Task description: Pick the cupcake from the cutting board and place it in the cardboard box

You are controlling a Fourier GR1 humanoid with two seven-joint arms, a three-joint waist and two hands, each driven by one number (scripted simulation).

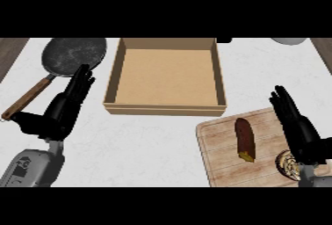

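Observation:
The cardboard box [117,83] lies open at the top middle, nothing inside it. A wooden cutting board [220,162] lies at the lower right. On the board, a round brown cupcake [284,163] with pale bits on top sits at the right edge, partly hidden by my right hand [303,137]. That hand is open, fingers straight and pointing away from me, just above and beside the cupcake. My left hand [65,103] is open too, at the left of the box, fingers up.
A long brown pastry-like item [245,139] lies on the board's middle. A dark frying pan [73,55] with a wooden handle [27,99] sits at the upper left, close to my left hand. A pale round object [288,40] shows at the top right.

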